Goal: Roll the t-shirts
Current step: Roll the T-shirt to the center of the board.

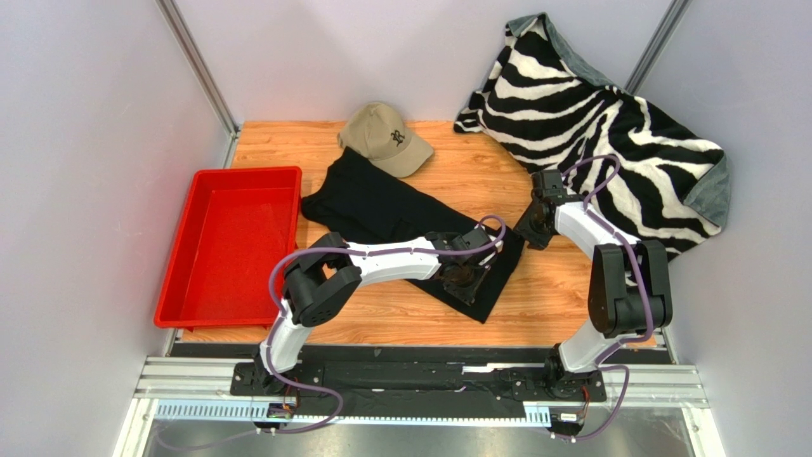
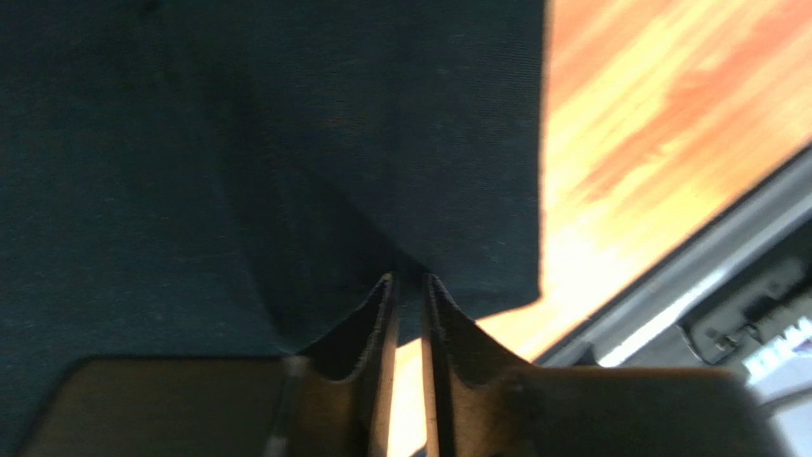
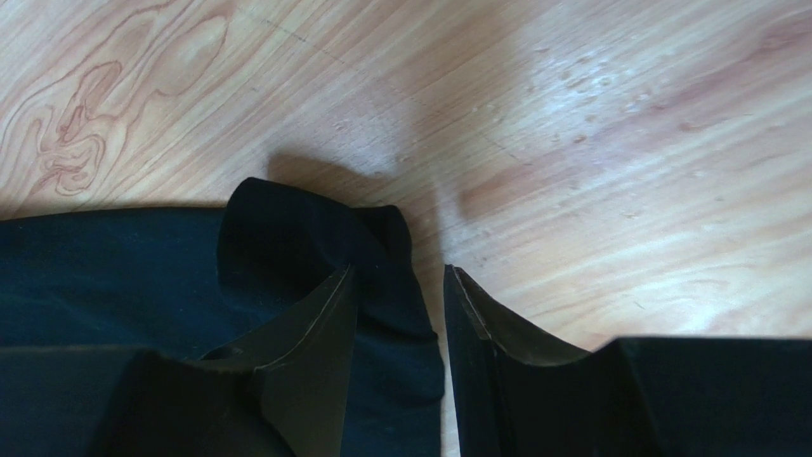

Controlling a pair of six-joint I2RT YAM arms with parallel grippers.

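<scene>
The black t-shirt (image 1: 381, 205) lies folded in a long strip, running diagonally from near the cap to the table's middle front. My left gripper (image 1: 467, 276) is down on the strip's near end. In the left wrist view its jaws (image 2: 408, 278) are nearly closed, with the tips still slightly apart over the shirt's (image 2: 238, 143) edge. My right gripper (image 1: 532, 231) is at the strip's right edge. In the right wrist view it (image 3: 400, 271) is open, low over the wood, and a raised corner of the shirt (image 3: 114, 276) lies between its fingers.
A red tray (image 1: 246, 174) stands on the left of the wooden table (image 1: 562, 286). A tan cap (image 1: 386, 138) sits at the back, touching the shirt's far end. A zebra-striped blanket (image 1: 610, 133) is heaped at the back right, close behind the right arm.
</scene>
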